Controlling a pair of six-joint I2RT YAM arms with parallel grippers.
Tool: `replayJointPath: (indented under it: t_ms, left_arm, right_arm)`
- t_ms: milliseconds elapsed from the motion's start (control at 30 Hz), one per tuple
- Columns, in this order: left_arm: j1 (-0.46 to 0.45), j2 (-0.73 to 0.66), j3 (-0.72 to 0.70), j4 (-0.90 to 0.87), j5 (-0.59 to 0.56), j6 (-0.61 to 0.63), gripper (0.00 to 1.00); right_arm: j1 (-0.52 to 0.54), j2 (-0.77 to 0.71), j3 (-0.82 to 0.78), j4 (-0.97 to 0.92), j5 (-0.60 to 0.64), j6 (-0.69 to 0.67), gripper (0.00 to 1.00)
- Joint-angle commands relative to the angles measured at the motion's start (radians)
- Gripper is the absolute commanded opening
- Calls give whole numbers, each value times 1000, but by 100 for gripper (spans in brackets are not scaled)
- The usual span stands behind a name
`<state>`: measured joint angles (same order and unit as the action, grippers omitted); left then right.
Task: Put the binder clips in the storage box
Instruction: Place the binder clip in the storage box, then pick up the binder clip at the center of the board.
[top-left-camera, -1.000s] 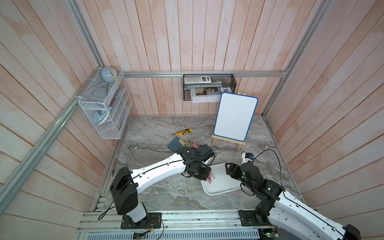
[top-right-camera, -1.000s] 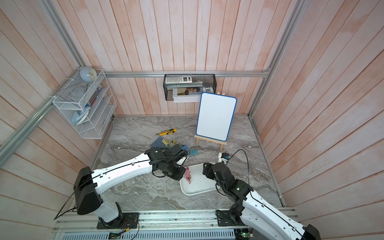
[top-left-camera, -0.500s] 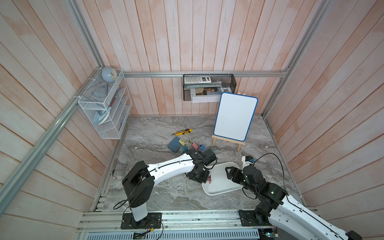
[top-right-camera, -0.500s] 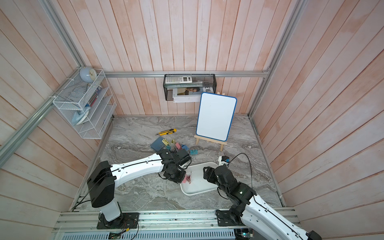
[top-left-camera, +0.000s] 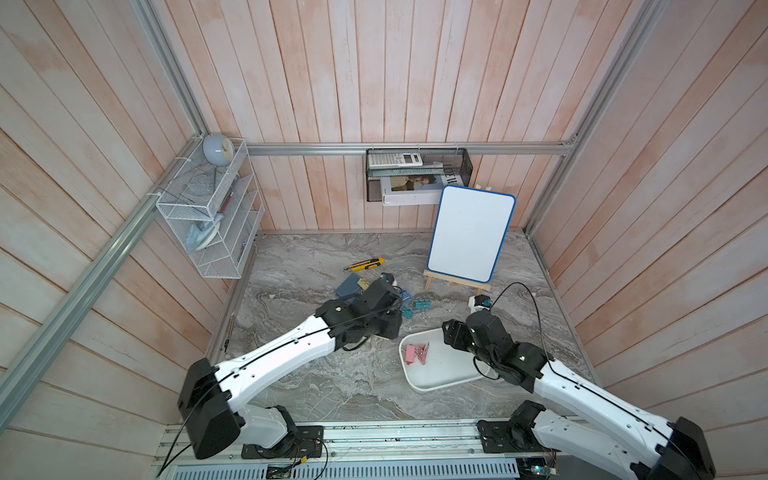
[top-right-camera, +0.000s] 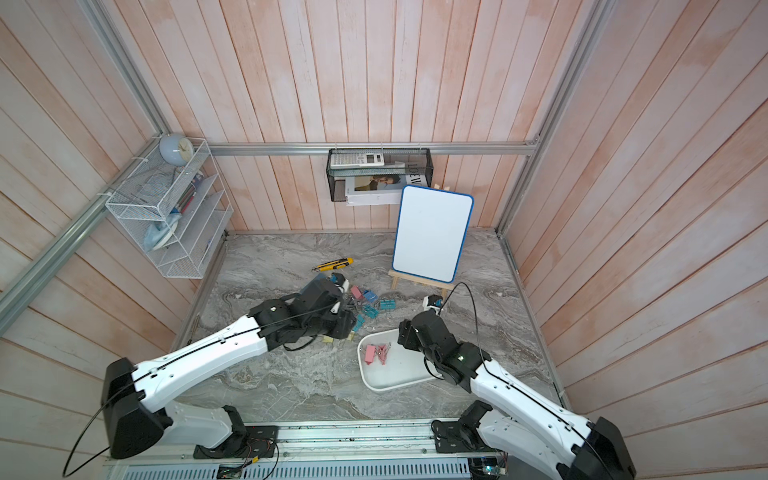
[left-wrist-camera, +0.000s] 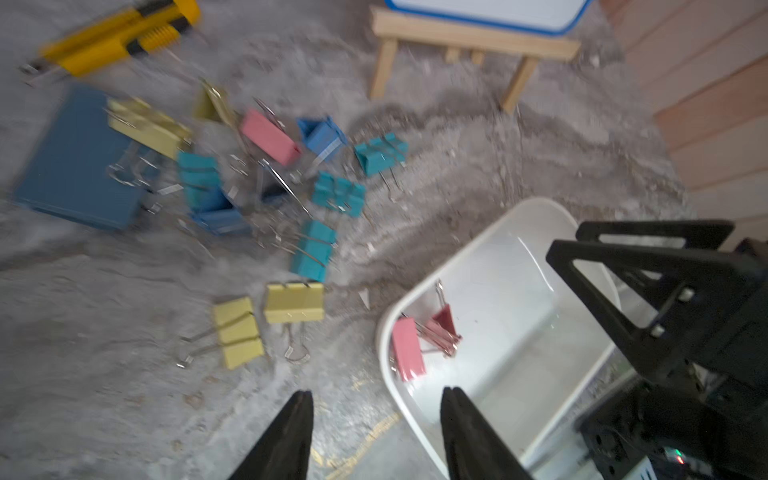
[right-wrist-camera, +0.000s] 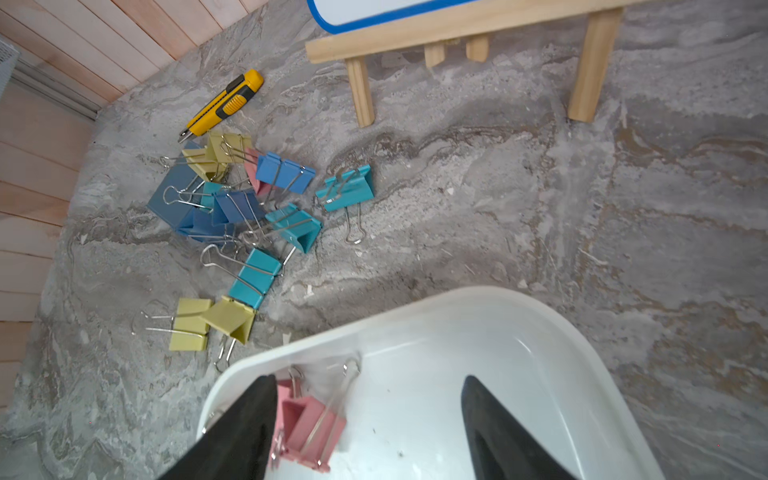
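Clips (right-wrist-camera: 249, 208) all over the grey surface (top-left-camera: 353, 386): yellow, teal, blue and a pink one, heaped in a loose pile between the knife (right-wrist-camera: 224, 104) and the box (right-wrist-camera: 457, 353), a few of them resting on the blue pad (left-wrist-camera: 79, 166)! Two yellow clips (left-wrist-camera: 237, 332) sit side by side at the pile's edge, close to the box's corner but outside it. A teal clip (right-wrist-camera: 347, 189) lies a little apart, on the side towards the easel (right-wrist-camera: 361, 83). Inside the box, two pink clips (top-left-camera: 409, 354) lie touching each other, tucked into the end nearest the pile. Left claw (left-wrist-camera: 376, 390) hangs at that same corner, jaws apart, nothing between them, with one finger over the surface and the other over the box's rim. Its view is blurred, mind you. Right claw (right-wrist-camera: 369, 378) is over the box from the opposite side, jaws spread wide, gripping nothing. One finger stands just beside the pink clips, but well above them, not touching. In both top views the box lies in front of the right arm with the pile just beyond it, and the whiteboard (top-right-camera: 432, 232) stands upright on its easel at the back.
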<state>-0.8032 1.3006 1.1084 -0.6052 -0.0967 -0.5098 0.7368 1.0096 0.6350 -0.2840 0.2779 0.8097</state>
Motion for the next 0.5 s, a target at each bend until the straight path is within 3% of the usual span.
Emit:
replayJointPath:
  t_ms: [0, 100, 167, 300, 467]
  left_arm:
    - [210, -56, -212, 337, 37, -34, 72]
    - [405, -22, -376, 603, 184, -79, 86]
    - [468, 29, -415, 701, 250, -71, 93]
    - [486, 107, -433, 772, 288, -51, 100]
    - [486, 108, -528, 923, 270, -50, 100]
  right_arm:
    - [-13, 150, 104, 81, 106, 77, 72]
    - [-45, 304, 200, 49, 143, 280, 66]
    - [-59, 378, 221, 95, 124, 350, 65]
    - [-65, 487, 278, 145, 125, 395, 64]
    - [-70, 581, 304, 156, 123, 516, 59]
